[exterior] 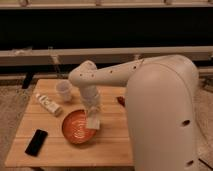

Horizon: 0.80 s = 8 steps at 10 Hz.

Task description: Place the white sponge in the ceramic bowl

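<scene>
A: Over the ceramic bowl [78, 127], at its 3 o'clock rim, the claw [93, 116] pinches the white sponge [93, 123].

B: Handling?

A: Prob. v. light, soft, squashy, not fragile. Grip across the flat faces, mid-block. Bowl sits on the worktop [60, 147], bottle [48, 104] at 10.
</scene>
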### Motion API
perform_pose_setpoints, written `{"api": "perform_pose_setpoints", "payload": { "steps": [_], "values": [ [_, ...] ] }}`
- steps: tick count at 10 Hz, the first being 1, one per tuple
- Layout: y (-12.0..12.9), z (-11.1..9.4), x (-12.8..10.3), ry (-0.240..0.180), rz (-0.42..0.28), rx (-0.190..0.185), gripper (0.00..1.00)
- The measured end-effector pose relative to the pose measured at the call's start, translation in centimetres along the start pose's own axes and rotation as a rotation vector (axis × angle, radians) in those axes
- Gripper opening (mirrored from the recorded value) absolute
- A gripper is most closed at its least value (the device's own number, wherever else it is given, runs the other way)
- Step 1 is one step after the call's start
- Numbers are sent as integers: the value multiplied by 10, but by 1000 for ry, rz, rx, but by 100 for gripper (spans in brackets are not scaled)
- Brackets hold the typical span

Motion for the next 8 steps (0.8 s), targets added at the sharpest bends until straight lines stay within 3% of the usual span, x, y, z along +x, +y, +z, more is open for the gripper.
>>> {"api": "perform_pose_setpoints", "payload": {
  "steps": [5, 6, 8],
  "values": [
    [29, -8, -12, 6, -71, -1, 2],
    [36, -8, -15, 9, -81, -4, 7],
    [32, -6, -11, 17, -85, -4, 30]
  ]
}}
